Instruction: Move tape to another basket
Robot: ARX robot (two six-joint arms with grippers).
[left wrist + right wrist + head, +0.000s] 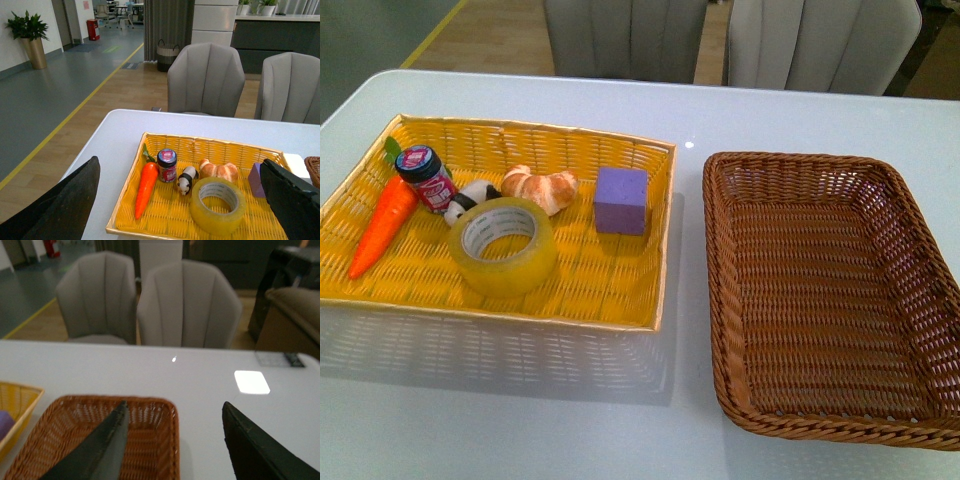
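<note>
The tape [503,244] [217,205], a wide translucent yellow roll with a pale core, lies flat in the yellow woven tray [620,290] [165,220] near its front edge. The brown wicker basket [830,300] [150,440] stands to the tray's right with nothing in it. Neither arm shows in the front view. My left gripper [180,170] is open, held back from the tray with the tape between its two dark fingers [60,205] in the picture. My right gripper [175,407] is open held back from the basket, holding nothing.
In the tray with the tape lie an orange toy carrot [382,225], a small dark-lidded jar [428,177], a panda figure [470,197], a croissant [542,187] and a purple cube [621,200]. Two grey chairs [206,80] stand behind the white table [520,420].
</note>
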